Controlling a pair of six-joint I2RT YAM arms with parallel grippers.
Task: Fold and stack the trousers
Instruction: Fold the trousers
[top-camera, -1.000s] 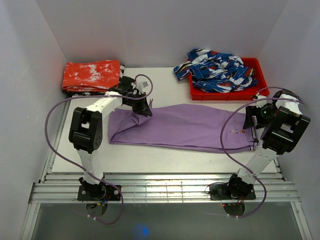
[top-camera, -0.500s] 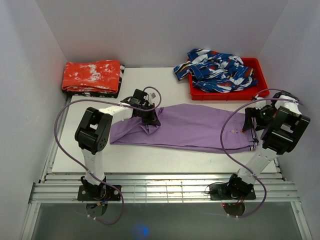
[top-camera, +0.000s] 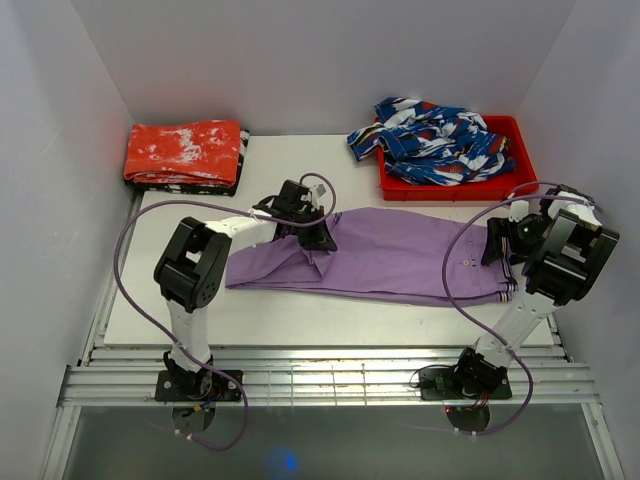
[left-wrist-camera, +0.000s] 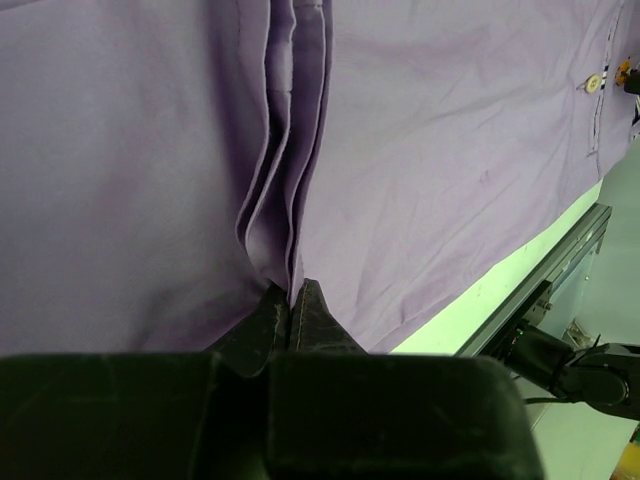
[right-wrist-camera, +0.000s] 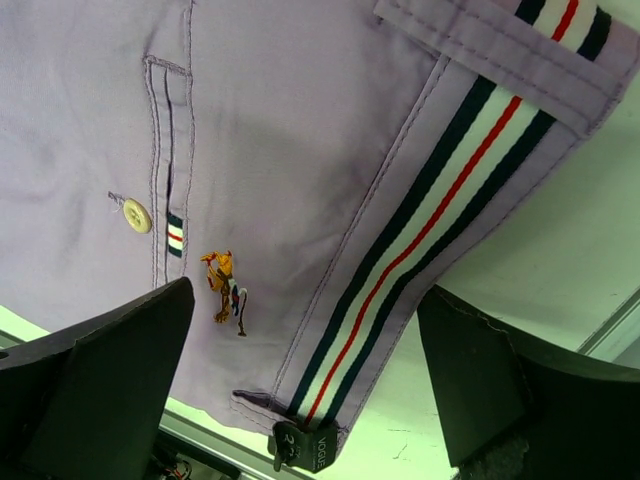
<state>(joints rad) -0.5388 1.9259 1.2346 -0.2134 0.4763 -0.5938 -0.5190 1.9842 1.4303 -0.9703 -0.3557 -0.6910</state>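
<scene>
Across the middle of the white desk (top-camera: 300, 310): lilac-purple trousers (top-camera: 400, 255), stretched sideways, waistband at the right end, legs toward the left. Left end of the legs doubled over onto the rest, with a ridge of bunched cloth rising to the left claw (top-camera: 322, 240).

Seen from the left wrist: left claw (left-wrist-camera: 290, 310) pressed together, clamped on a thin pleated fold of the trousers (left-wrist-camera: 450, 150), pleats running away from the tips across otherwise smooth cloth.

Over the waistband end, right claw (top-camera: 497, 243), spread wide apart, holding nothing. From the right wrist: right claw (right-wrist-camera: 305, 300) straddling the waistband corner, dark fingers (right-wrist-camera: 100, 380) on either side; contact with the cloth not clear. Between them, striped trim (right-wrist-camera: 430, 240) in dark, white and red along the waistband, a pale button (right-wrist-camera: 137, 215) by a pocket seam, a small embroidered emblem (right-wrist-camera: 225, 285), and a dark label (right-wrist-camera: 305, 445) at the corner.

At the far right of the desk, a red tray (top-camera: 455, 191) with a crumpled blue-white-red patterned garment (top-camera: 440, 140) spilling over its left rim. At the far left corner, a folded red-orange cloth (top-camera: 183, 152) with white blotches, well apart from the trousers.
</scene>
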